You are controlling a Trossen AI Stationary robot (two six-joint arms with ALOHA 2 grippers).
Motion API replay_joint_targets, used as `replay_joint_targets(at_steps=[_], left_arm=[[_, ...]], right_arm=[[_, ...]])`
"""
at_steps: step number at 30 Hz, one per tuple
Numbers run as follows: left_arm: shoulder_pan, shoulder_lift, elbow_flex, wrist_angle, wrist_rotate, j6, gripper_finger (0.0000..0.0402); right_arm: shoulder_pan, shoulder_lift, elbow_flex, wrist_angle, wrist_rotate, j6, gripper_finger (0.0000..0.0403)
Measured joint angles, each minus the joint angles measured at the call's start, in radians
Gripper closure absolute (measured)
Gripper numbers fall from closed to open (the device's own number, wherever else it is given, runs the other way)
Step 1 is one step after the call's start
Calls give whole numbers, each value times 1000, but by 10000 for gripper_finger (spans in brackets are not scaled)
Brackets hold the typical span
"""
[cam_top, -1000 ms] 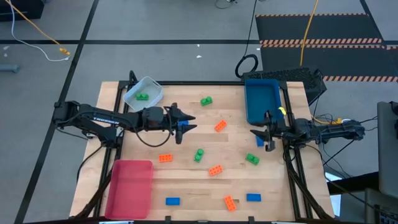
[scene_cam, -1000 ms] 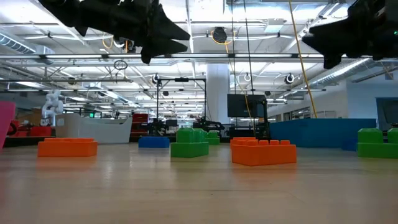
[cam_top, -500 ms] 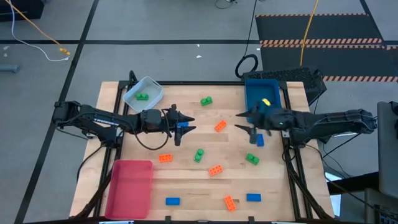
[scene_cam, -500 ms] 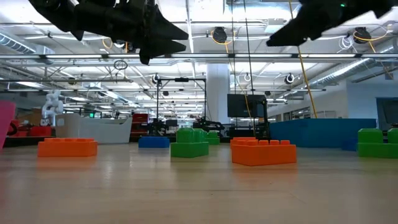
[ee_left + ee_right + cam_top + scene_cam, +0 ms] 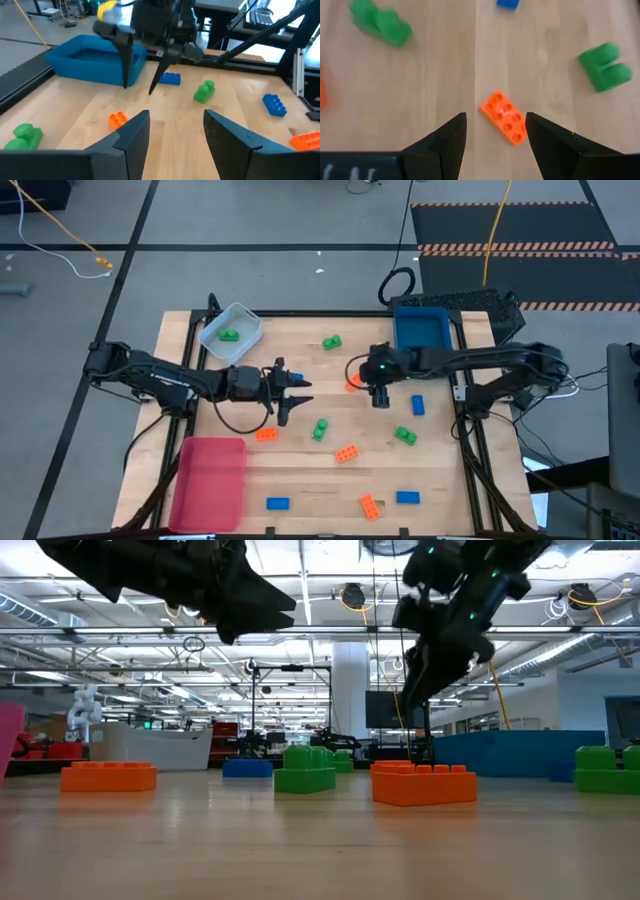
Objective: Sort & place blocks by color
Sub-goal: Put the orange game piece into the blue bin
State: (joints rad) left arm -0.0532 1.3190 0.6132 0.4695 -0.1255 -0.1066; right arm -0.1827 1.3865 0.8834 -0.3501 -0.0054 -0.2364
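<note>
Right fingers: released, half open, pointing down at a slant; the right gripper hangs above an orange block, which lies flat on the wood between the two finger tips in the right wrist view, not gripped.
Right arm pose: stretched from the right edge across the surface toward its middle, wrist bent downward, just in front of the blue tray.
Left fingers: released, apart, holding nothing; the left gripper points toward the middle of the surface, held above the wood.
Left arm pose: reaches in low from the left edge; its wrist camera faces the right gripper and the blue tray beyond it.
Blocks: scattered loose on the surface. Green ones near the far edge, at the centre and to the right; orange ones in the middle and near the front edge; a blue block just right of the right gripper, two more blue along the front edge. One green block sits inside the pale tray.
Surface: pale wood surface on a black frame; red tray at the front left corner.
Room: grey floor with cables and a hazard-striped mat; low view shows a large hall with ceiling lights.
Writing: white lettering on the left arm, too small to read.
</note>
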Motion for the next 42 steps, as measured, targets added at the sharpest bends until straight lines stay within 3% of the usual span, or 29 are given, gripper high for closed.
replay_joint_targets(at_steps=[14, 27, 37, 42], left_arm=[[12, 0, 0, -41, -6, -20, 215], [14, 0, 0, -48, -6, -34, 215], [14, 0, 1, -59, -6, -37, 215], [13, 0, 1, -63, -6, -46, 215]], right_arm=[[-66, 281, 133, -70, -24, -180, 199], [-85, 311, 136, -20, -33, -217, 121], [-86, 404, 139, 10, -53, -197, 133], [-86, 394, 137, -26, -49, -137, 173]])
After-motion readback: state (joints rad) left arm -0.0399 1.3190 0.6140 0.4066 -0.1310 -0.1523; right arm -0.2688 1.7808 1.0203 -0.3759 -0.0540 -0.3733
